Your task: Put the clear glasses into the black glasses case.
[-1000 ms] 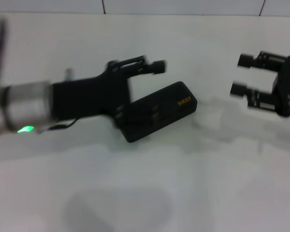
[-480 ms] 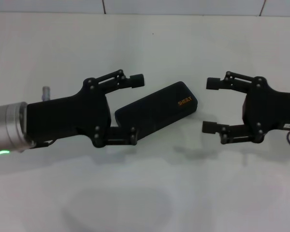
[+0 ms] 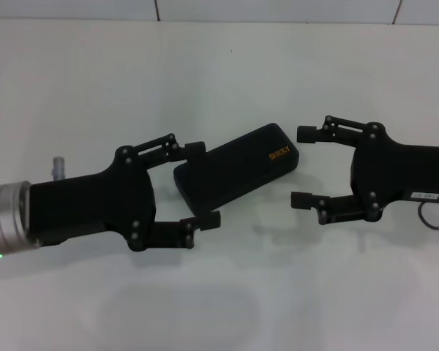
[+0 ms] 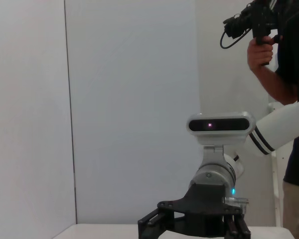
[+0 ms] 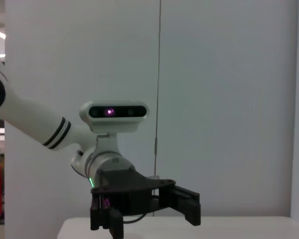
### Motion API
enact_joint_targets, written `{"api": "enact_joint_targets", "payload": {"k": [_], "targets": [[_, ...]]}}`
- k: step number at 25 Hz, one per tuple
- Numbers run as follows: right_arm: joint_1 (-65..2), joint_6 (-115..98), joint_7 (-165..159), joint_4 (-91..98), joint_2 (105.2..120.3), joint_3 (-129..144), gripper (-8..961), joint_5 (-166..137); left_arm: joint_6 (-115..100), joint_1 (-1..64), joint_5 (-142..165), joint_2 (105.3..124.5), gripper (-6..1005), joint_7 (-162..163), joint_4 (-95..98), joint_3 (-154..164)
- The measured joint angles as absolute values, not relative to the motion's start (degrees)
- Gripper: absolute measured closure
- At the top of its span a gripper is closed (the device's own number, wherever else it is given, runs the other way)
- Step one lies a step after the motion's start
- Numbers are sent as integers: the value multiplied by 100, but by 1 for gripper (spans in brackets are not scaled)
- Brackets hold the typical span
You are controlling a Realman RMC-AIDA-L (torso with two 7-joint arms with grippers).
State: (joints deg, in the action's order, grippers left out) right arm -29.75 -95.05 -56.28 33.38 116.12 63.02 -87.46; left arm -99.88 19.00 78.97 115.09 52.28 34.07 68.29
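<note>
Grippers flank the black glasses case (image 3: 235, 169), and we go across from our left. Just left of the case the left gripper (image 3: 201, 184) hangs with its jaws spread wide, one fingertip beside the case's far long edge and the other beyond its near corner; we cannot tell whether either touches it. The case lies shut and slantwise on the white table (image 3: 219, 66), orange lettering towards its right end. We judge it stiff, light and smooth-skinned, so a hold across its short width near the hinge side looks soundest, while the other arm lifts the lid.

Right of the case the right gripper (image 3: 303, 167) hangs with its jaws parted too, holding nothing, fingertips pointing at the lettered end. Each wrist view shows only the opposite arm's gripper (the left wrist one also catches a person with a camera behind).

Of the clear glasses we can make out nothing; they may lie on the table right of the case. We expect them feather-light, springy and slippery, best pinched at the bridge or a temple joint.
</note>
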Motion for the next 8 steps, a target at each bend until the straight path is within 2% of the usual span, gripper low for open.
{"api": "enact_joint_targets", "payload": {"k": [8], "targets": [[-2998, -9353, -5515, 3331, 11621, 6430, 65, -8745, -9993, 1794, 7916, 11514, 111, 5126, 3389, 6829]]}}
